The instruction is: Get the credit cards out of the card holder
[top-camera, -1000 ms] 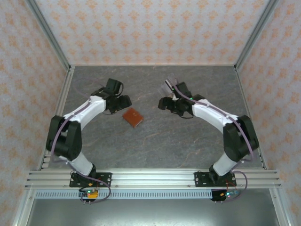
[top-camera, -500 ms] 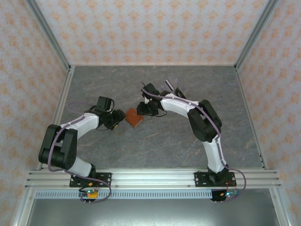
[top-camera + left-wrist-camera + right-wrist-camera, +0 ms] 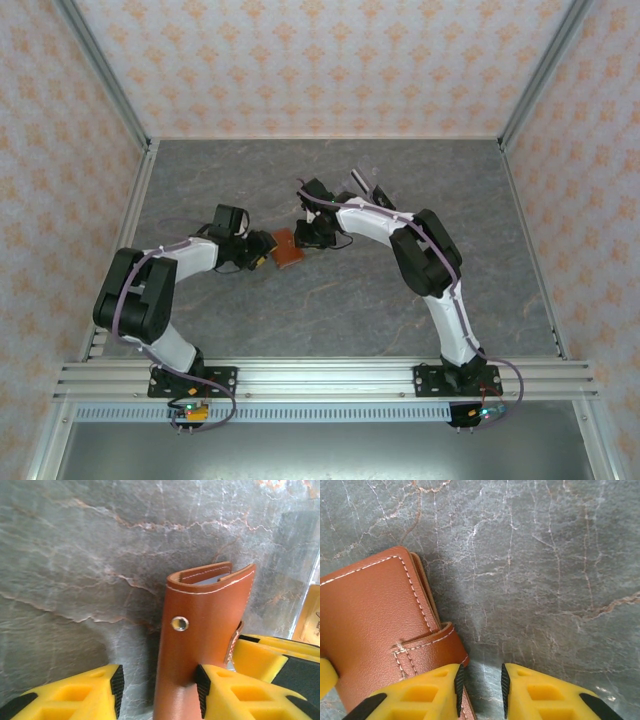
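- Reaching in from the left, the left claw [image 3: 262, 250] has its jaws partly open on either side of the card holder [image 3: 287, 250]. In the left wrist view its right finger [image 3: 235, 692] touches the leather, while its left finger [image 3: 70, 695] stands clear of it.
- The card holder lies near the middle of the grey marbled table [image 3: 330, 320], between the two claws.
- It is smooth reddish-brown leather with pale stitching, a metal snap stud [image 3: 180, 624] on one face and a strap [image 3: 427, 647] wrapped round one edge.
- In the left wrist view it is tipped up rather than flat, its long axis running away from the claw.
- Its far end shows two leaves joined by a curved spine, with grey-blue lining between; what sits inside cannot be made out.
- The right claw [image 3: 480, 680], at the holder's right side, is partly open, with a clear gap between the jaws. Its left finger [image 3: 415, 692] lies over the strap; whether it pinches anything I cannot tell.
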### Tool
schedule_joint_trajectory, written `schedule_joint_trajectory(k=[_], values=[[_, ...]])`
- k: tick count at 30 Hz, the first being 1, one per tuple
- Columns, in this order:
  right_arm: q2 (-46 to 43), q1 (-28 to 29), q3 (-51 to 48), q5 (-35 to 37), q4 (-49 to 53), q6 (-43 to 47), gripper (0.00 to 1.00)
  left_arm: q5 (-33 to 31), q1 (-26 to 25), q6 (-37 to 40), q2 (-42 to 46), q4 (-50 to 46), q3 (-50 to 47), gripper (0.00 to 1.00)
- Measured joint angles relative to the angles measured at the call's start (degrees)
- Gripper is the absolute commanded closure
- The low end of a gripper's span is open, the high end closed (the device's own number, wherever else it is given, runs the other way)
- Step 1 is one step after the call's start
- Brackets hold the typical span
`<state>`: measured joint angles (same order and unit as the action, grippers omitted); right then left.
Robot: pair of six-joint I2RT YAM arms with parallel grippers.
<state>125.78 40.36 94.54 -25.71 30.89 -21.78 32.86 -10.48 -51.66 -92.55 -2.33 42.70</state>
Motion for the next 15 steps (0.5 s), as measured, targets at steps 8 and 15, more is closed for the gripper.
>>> schedule_joint_trajectory(k=[8,15], values=[[0.3,0.0,0.2,-0.1,0.2,0.0,0.72,2.4,0.0,0.1,-1.7,1.4,1.1,0.57],[0.3,0.0,0.2,-1.1,-0.1,-0.1,0.71,4.3,-1.2,0.9,-2.2,1.7,2.2,0.64]])
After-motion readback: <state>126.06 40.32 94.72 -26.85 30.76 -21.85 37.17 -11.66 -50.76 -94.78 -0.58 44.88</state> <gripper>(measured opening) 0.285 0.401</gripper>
